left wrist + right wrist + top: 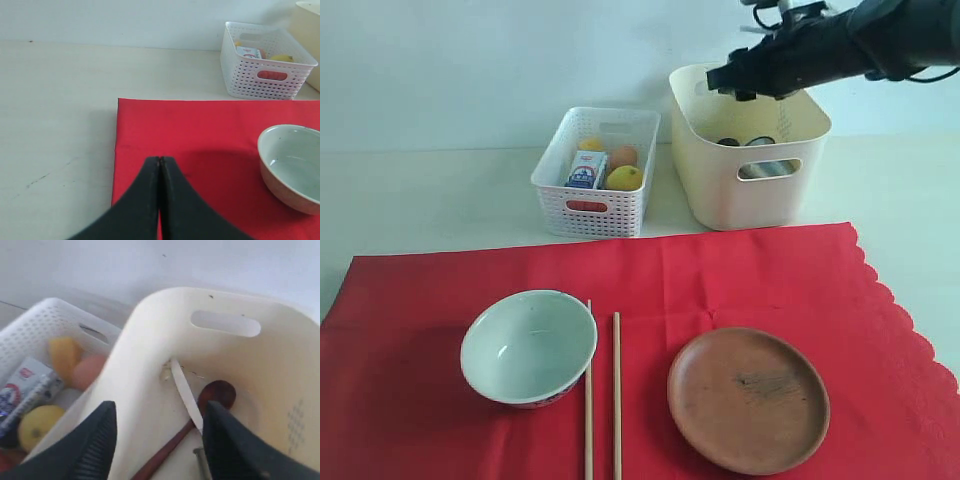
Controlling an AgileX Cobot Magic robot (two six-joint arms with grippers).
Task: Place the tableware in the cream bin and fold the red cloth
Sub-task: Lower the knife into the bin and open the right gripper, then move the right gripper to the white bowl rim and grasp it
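- Your right gripper (160, 440) hangs over the cream bin (720, 190) with its jaws spread and nothing between them. Below it, the metal knife (185, 390) and the dark wooden spoon (216, 394) already lie inside the bin.
- Your left gripper (160, 172) is closed tip to tip on nothing, above the red cloth (200, 130) and close to one plain edge.
- The pale green bowl (528, 345) stands upright on the cloth, left of centre. It is glazed ceramic, so expect it to be weighty, slick and easy to chip. Pinch its rim with one finger inside and one outside.
- The chopsticks (616, 400) lie parallel just right of the bowl, and the nearer one looks to touch it. They are light, stiff, thin and likely to roll, so clamp across both near the middle.
- The round brown plate (748, 398) lies flat on the cloth's right half and is matte with a dark smudge. Its low rim offers little purchase, so grip the edge firmly and lift gently.
- The cloth is bright red, limp and soft, with a scalloped right edge. Take it by a corner once the dishes are off it.
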